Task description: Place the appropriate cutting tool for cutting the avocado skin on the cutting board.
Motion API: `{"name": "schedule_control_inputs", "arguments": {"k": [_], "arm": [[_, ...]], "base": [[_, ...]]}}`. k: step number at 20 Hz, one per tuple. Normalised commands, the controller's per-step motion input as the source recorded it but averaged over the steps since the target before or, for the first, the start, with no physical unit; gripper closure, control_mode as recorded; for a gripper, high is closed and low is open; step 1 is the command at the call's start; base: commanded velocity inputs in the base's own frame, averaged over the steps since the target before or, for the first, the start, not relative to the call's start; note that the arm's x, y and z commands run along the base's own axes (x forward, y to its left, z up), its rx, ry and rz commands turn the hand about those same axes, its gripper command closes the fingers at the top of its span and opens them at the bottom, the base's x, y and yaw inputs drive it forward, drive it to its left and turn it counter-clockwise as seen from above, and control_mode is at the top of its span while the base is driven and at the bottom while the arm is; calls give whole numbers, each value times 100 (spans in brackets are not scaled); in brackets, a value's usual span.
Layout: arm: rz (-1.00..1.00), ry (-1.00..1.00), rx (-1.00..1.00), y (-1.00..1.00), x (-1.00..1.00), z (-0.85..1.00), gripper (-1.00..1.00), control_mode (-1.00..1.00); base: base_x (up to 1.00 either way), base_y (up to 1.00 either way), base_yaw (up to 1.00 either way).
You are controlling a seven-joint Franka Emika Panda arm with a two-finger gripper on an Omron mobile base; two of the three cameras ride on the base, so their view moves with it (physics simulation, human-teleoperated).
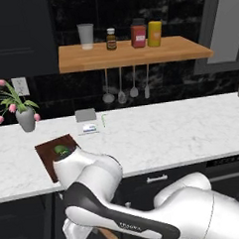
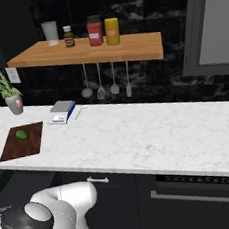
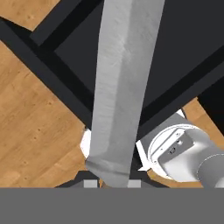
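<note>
Knife [image 3: 120, 87] blade runs straight up my hand view, silver-grey and close to the lens, with its base seated between the two dark finger tips at the bottom; I read the gripper [image 3: 111, 183] as clamped on the knife. Behind the blade I see wood floor and the inside of an open dark drawer, so the hand is low, below the counter. In the left base view the arm folds downward in front of the cabinets and a sliver of tan handle [image 1: 110, 237] shows beneath it. On the white marble counter [image 2: 154, 137] the cutting board [image 2: 24, 142] lies flat at the left end, with the avocado [image 2: 21, 134] resting on its far part. A vase of pink flowers [image 2: 12, 100] stands just beyond the board.
</note>
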Motion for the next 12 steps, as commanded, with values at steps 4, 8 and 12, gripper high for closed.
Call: {"name": "schedule_control_inputs", "arguments": {"k": [4,8,12], "arm": [[1,10,-2,18,99,86,100,-100],[0,16,0,57,100,31,100,-100],[0,9,-8,83,99,0,100,-100]], "base": [[0,0,0],[0,0,0],[0,0,0]]}}
